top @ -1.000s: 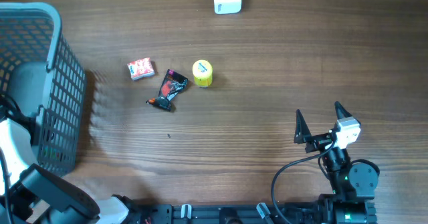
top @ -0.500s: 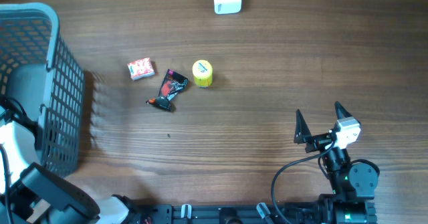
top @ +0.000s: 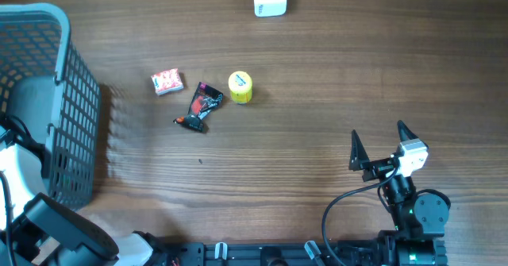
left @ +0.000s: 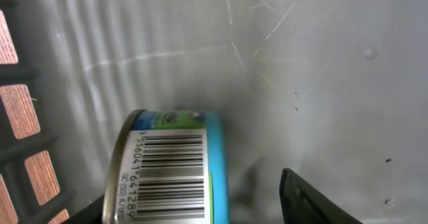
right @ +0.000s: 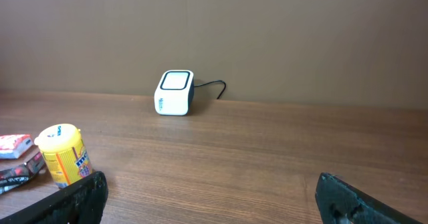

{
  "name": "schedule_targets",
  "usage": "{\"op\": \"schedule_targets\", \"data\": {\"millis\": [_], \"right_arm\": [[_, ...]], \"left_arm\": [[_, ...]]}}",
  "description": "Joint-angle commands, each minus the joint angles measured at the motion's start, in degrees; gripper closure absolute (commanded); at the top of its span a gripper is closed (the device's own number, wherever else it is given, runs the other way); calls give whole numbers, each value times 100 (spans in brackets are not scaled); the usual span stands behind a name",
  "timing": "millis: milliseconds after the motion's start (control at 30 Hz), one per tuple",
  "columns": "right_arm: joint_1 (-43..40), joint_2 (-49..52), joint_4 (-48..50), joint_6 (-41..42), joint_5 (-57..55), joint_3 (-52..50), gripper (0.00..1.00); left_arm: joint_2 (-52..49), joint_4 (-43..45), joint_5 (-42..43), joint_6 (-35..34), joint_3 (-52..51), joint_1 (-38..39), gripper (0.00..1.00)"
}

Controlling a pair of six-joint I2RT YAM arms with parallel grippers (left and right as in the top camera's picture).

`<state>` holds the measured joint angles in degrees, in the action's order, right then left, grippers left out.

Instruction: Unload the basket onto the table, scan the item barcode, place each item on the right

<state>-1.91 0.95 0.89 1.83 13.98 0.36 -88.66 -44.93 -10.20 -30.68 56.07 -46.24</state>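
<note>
can [left: 171,162]: likely stiff, lightish, slick, prone to roll | hold: across flat ends, barcode [left: 168,177] left bare | left gripper [left: 190,196]: parted astride can, not clamped | right gripper [top: 377,131]: spread, empty

Right pincer [top: 378,131] wide open, left pincer [left: 194,194] parted

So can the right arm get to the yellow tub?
Probably yes: the right gripper is open, and only bare table lies between it and the yellow tub.
</note>
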Motion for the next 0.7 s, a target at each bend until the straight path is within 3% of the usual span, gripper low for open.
{"op": "schedule_targets", "data": {"millis": [0, 667], "right_arm": [[24, -13, 31, -26, 70, -7, 0], [24, -13, 31, -26, 70, -7, 0]], "left_arm": [[81, 39, -79, 24, -63, 26, 42], [542, -138, 33, 26, 455, 26, 47]]}}
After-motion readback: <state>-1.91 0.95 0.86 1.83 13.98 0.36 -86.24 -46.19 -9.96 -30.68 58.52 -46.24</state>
